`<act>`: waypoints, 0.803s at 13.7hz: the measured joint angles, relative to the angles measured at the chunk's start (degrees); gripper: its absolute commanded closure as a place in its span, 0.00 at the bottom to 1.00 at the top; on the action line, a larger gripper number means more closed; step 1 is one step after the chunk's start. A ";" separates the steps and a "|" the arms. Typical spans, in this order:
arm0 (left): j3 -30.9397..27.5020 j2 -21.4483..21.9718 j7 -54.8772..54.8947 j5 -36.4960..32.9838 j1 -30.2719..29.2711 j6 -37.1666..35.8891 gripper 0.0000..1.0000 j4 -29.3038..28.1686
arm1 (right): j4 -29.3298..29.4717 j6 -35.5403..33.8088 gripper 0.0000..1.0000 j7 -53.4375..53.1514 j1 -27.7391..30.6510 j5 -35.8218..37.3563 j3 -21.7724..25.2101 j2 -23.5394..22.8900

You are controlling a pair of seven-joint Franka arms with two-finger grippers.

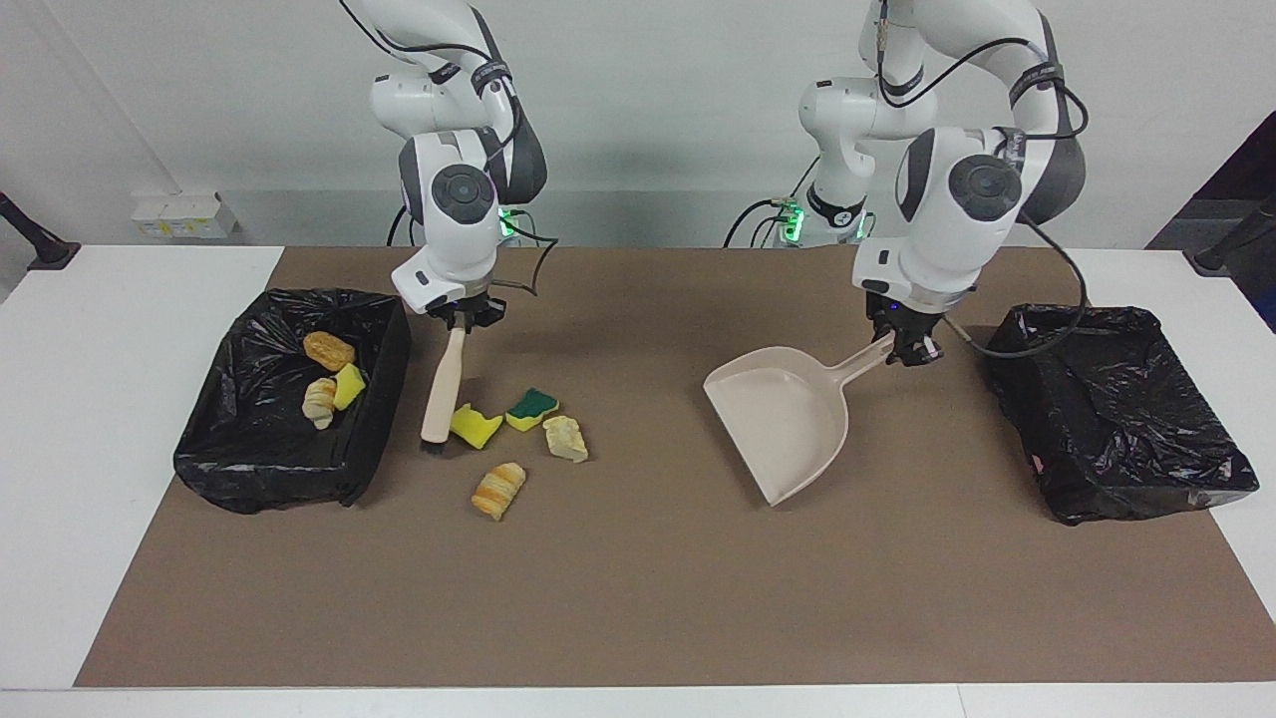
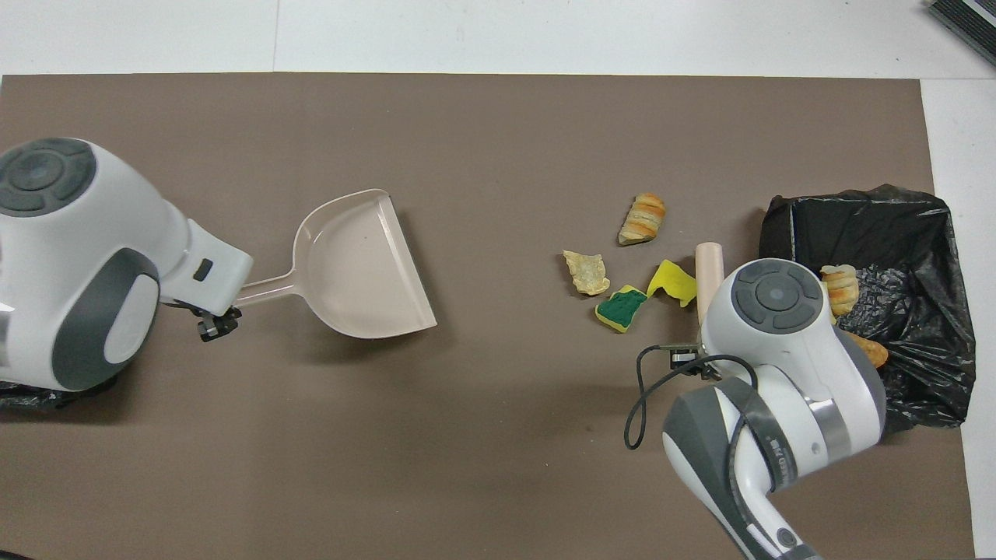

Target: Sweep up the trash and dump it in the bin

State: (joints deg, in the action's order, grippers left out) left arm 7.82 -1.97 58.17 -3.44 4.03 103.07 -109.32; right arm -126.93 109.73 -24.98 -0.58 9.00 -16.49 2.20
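My right gripper [image 1: 461, 317] is shut on the handle of a beige brush [image 1: 442, 384], which hangs almost upright. Its bristles are down at the mat, right beside a yellow sponge piece [image 1: 475, 426]. Close by lie a green-topped sponge [image 1: 531, 407], a tan chunk [image 1: 565, 439] and a striped bread chunk [image 1: 498, 490]. Three more scraps lie in the black-lined bin [image 1: 384, 379] at the right arm's end. My left gripper [image 1: 902, 344] is shut on the handle of the beige dustpan [image 1: 783, 419]. The pan is tilted, its mouth [image 2: 408, 260] turned toward the trash and well apart from it.
A second black-lined bin [image 1: 1116, 409] stands at the left arm's end, beside the left gripper. The brown mat [image 1: 638, 598] covers the table between the bins. The right arm's body [image 2: 778, 311] hides part of the near bin [image 2: 918, 233] from above.
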 measured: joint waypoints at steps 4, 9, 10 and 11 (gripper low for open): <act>0.69 2.59 2.16 0.54 -1.08 1.70 1.00 -3.56 | 1.46 2.47 1.00 -0.04 -8.43 -5.08 -0.44 -2.94; 1.47 5.76 -5.46 0.96 5.27 12.07 1.00 -15.63 | 7.60 3.41 1.00 -0.10 -13.57 -10.88 -0.53 -8.30; 1.51 5.85 -6.86 0.96 6.41 12.47 1.00 -16.25 | 8.24 3.66 1.00 -0.10 -13.65 -11.70 -0.52 -8.93; 1.52 5.90 -7.84 0.96 7.19 12.78 1.00 -16.67 | 8.77 3.79 1.00 -0.10 -13.62 -12.94 -0.47 -9.37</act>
State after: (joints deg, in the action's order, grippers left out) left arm 9.34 3.93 50.33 -2.49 11.22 115.85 -126.00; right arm -118.16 113.53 -25.08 -14.20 -3.94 -16.96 -7.17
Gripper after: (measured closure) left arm 0.661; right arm 0.740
